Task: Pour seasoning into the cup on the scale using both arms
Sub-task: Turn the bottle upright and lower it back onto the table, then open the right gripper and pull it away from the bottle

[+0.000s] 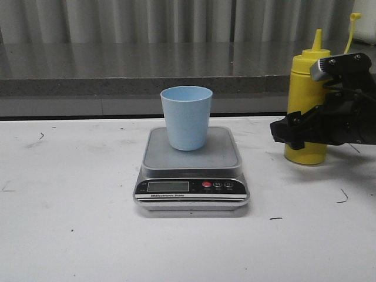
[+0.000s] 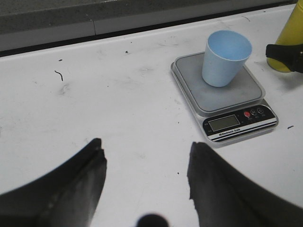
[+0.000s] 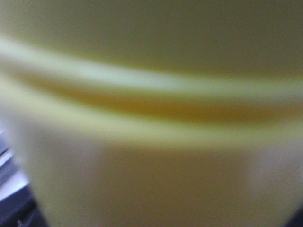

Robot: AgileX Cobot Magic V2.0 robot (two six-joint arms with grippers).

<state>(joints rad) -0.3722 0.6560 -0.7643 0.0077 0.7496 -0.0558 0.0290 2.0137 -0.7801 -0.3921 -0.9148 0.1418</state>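
Your right hand [image 1: 294, 134] is open around the bottle [image 1: 306, 100] near the surface's right edge; tilt fast and you'll overshoot the cup [image 1: 186, 117].

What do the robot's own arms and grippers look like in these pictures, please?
Both are black. The right gripper is a blocky black assembly with angular fingers, visible screws and a small silver-grey metal part near its top. The left gripper appears only in its wrist view, as two broad, dark, tapering fingers, matte and blurred by closeness. No markings or cables are legible on either.
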